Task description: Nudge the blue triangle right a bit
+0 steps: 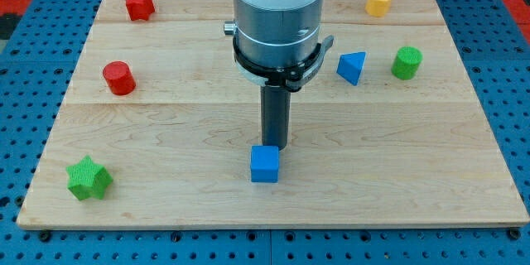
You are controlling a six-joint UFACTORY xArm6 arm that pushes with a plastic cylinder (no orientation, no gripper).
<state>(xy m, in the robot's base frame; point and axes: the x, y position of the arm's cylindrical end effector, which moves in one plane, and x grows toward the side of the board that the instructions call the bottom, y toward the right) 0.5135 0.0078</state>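
— How many blocks do I have on the wooden board point(166, 124) from where you sit?

— I count seven on my screen; two red, two blue, two green, one yellow.

— Break the reds down for me.

— One red star point(139, 4); one red cylinder point(119, 78).

— And the blues?

— One blue triangle point(352, 68); one blue cube point(265, 165).

— Greens?

— One green star point(89, 178); one green cylinder point(407, 63).

— Yellow?

— A single yellow block point(378, 2); its shape reads as roughly hexagonal, though I cannot be sure.

— By shape, then?

— Two stars; two cylinders; one triangle; one cube; one uncertain; I drive one rod with one tip point(276, 147).
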